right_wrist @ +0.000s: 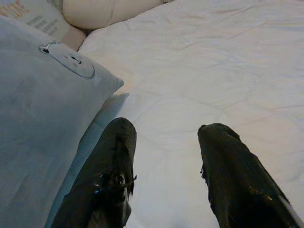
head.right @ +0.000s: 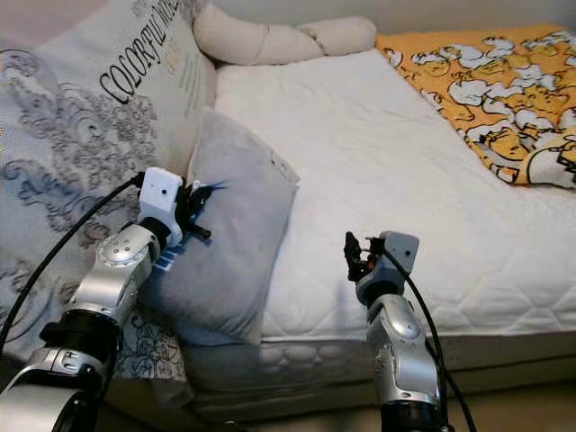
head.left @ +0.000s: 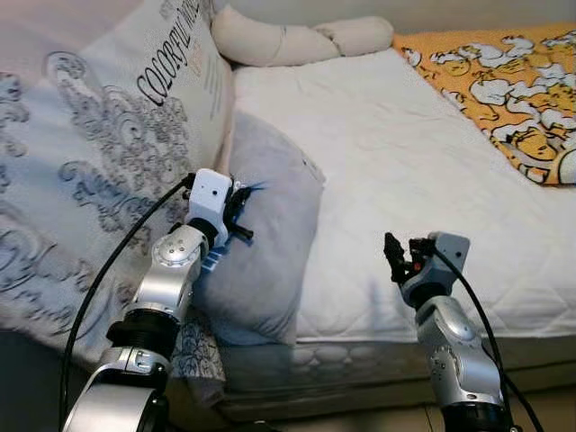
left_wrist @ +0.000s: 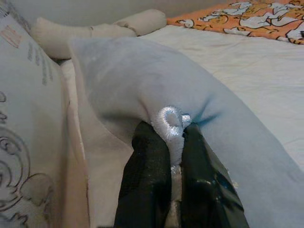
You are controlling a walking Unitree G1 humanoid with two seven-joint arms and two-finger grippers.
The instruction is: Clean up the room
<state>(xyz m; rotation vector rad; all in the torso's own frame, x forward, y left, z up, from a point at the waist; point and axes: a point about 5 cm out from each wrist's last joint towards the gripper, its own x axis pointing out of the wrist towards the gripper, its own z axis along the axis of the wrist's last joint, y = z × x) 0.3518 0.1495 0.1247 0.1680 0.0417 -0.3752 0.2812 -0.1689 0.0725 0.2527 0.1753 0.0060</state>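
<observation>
Left end effector (head.left: 241, 209) clenched on grey pillow (head.left: 270, 252) fabric — pillow leans upright at bed (head.left: 405, 180) edge; right end effector (head.left: 396, 256) released, well apart

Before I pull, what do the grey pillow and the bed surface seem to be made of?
Grey pillow: soft matte fabric, perhaps velour; it bunches into a fold where the left hand pinches it. Bed surface: white quilted cloth, probably cotton or polyester, with stitched diamond lines and light creases. Right hand hovers open above it.
</observation>
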